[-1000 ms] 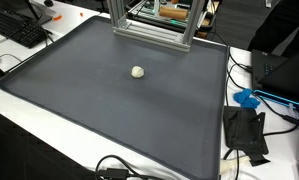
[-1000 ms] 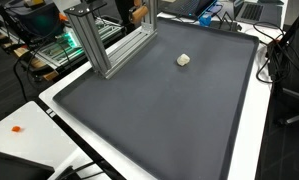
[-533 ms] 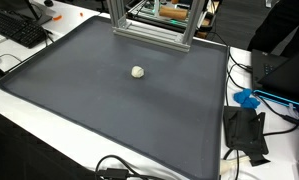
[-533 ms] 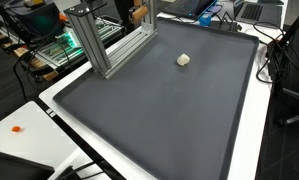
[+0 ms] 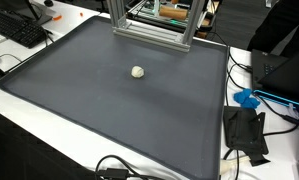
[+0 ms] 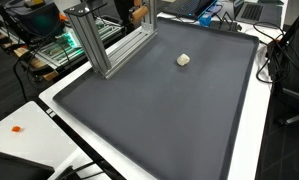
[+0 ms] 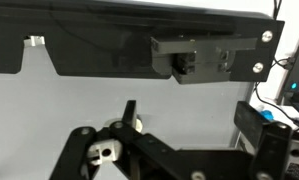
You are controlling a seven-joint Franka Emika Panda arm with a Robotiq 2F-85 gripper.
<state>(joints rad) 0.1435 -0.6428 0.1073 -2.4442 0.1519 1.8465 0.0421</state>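
A small off-white lump (image 5: 138,71) lies alone on a large dark grey mat (image 5: 109,115); both show in both exterior views, the lump (image 6: 183,60) on the far part of the mat (image 6: 159,115). The arm and gripper show in neither exterior view. In the wrist view my gripper (image 7: 189,122) is open and empty. Its two dark fingers stand wide apart in front of a pale grey surface, under a black bar with a bolted block (image 7: 204,58). The lump shows partly in the wrist view, behind a finger.
An aluminium frame (image 5: 149,25) stands on the mat's far edge and also shows in an exterior view (image 6: 104,45). A keyboard (image 5: 19,28), cables, a blue object (image 5: 247,98) and a black device (image 5: 247,135) lie around the mat. A small orange piece (image 6: 17,129) sits on the white table.
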